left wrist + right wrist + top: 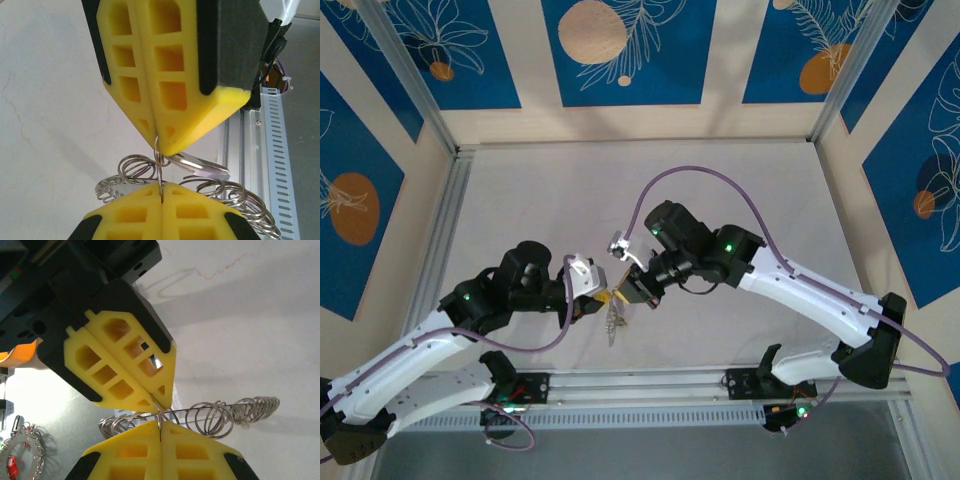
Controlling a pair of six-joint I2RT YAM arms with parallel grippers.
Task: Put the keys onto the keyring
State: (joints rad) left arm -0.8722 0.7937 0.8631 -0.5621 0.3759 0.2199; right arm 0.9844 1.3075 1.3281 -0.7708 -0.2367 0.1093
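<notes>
Both grippers meet above the middle of the table and pinch one small steel ring (157,159) of the keyring, a bunch of linked wire rings (216,416) hanging between and below them (615,322). My left gripper (162,189) is shut on the ring's lower part. My right gripper (160,144) is shut on its upper part. In the right wrist view my right gripper (160,424) sits tip to tip with the left gripper (162,406). A pale silvery key (202,166) sticks out beside the ring, just under the right fingers. I cannot tell whether it is threaded on.
A beaded chain loop (22,455) with a small red piece lies on the grey surface at the near side. Slotted metal rails (650,385) run along the table's near edge. A purple cable (720,175) arcs over the right arm.
</notes>
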